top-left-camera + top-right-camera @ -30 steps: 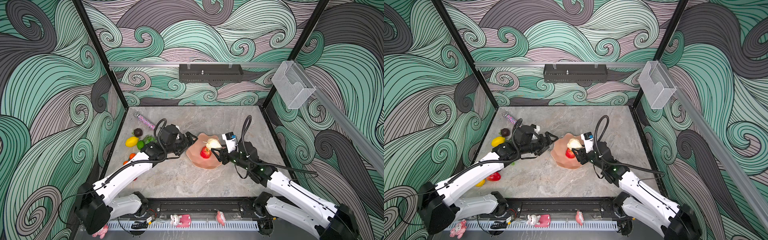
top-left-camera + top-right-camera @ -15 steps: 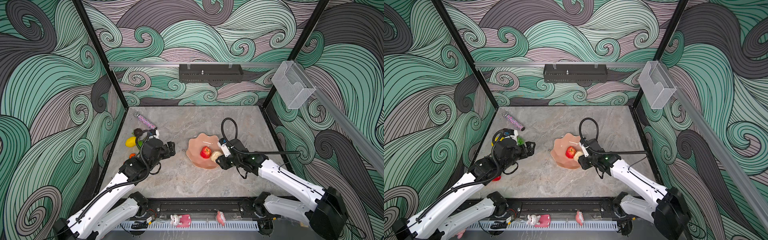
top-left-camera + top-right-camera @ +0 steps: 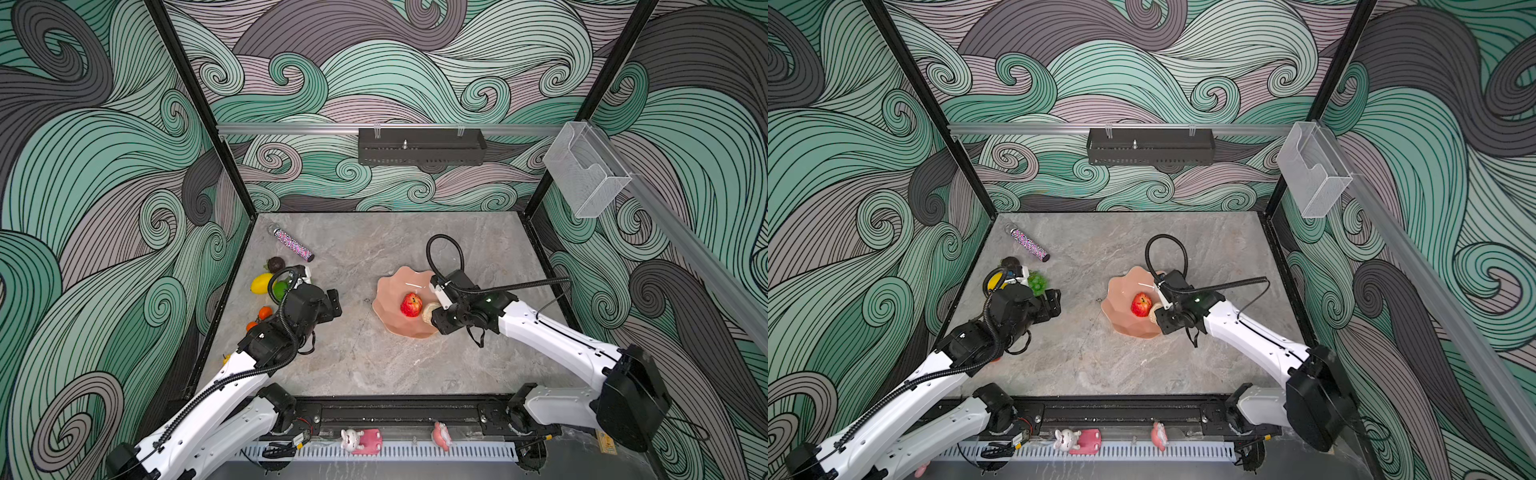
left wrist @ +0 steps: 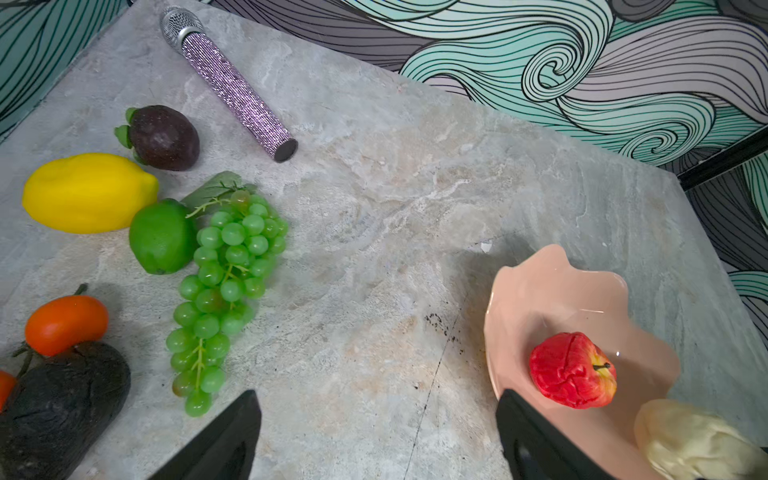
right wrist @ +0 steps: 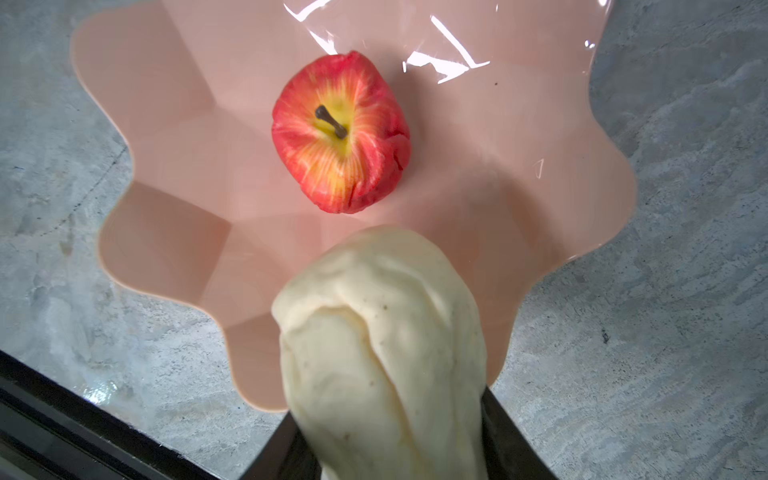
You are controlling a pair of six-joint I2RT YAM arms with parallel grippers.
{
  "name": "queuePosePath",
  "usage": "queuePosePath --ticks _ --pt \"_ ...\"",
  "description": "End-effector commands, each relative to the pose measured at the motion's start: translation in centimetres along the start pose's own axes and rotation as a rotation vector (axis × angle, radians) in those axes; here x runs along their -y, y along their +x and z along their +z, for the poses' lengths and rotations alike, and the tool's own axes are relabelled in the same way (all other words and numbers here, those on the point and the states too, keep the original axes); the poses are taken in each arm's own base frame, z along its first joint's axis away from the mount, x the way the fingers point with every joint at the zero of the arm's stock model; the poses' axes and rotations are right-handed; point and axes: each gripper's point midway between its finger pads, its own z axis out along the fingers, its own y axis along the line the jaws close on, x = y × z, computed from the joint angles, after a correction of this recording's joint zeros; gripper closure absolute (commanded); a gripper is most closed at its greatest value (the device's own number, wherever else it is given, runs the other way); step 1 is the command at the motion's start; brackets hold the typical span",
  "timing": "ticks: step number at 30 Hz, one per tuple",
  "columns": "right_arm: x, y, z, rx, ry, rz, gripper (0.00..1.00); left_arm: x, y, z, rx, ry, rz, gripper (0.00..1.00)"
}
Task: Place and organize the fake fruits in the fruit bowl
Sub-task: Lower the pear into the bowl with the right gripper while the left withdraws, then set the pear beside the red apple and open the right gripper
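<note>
The fruit bowl (image 3: 392,286) sits on the surface (image 3: 374,374) right of its middle, with the apple (image 3: 411,304) in its centre and the pear (image 3: 428,312) just beside it over the near right rim, gripped in the right tool (image 5: 390,415). Along the left edge, the mangosteen (image 3: 275,264) lies farthest back, the lemon (image 3: 261,284) in front of it, the lime (image 3: 280,287) just right of the lemon, then the grape bunch (image 4: 226,270), with an orange (image 4: 66,324) and the avocado (image 4: 58,399) nearer the front. The tube (image 3: 293,245) lies behind this cluster, and the left tool (image 4: 376,407) hangs between cluster and bowl.

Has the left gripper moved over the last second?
Yes. The left gripper has drawn back to the left, away from the bowl, leaving bare table between them.
</note>
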Motion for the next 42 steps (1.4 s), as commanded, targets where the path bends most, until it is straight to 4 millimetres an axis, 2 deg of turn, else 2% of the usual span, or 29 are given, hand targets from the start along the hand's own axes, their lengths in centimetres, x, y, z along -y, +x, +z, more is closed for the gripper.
queuePosePath --ticks 1,13,27,30,38,42 --pt "0.2 -0.1 0.1 -0.027 0.037 -0.040 0.63 -1.2 -0.8 -0.6 0.051 -0.041 -0.024 0.09" --pt "-0.6 -1.4 3.5 -0.108 0.078 -0.106 0.63 -1.5 -0.8 -0.7 0.057 -0.045 -0.032 0.09" --pt "-0.6 -2.5 5.3 -0.142 0.111 -0.128 0.60 -1.5 -0.4 -0.4 0.047 -0.045 -0.036 0.10" --pt "-0.8 -2.7 5.4 -0.142 0.114 -0.132 0.56 -1.5 -0.4 -0.3 0.045 -0.043 -0.039 0.09" --pt "-0.9 -3.1 5.0 -0.124 0.120 -0.138 0.34 -1.5 -0.4 -0.2 0.040 -0.044 -0.041 0.09" --pt "-1.0 -3.3 4.7 -0.114 0.115 -0.138 0.31 -1.5 -0.4 -0.2 0.035 -0.047 -0.042 0.09"
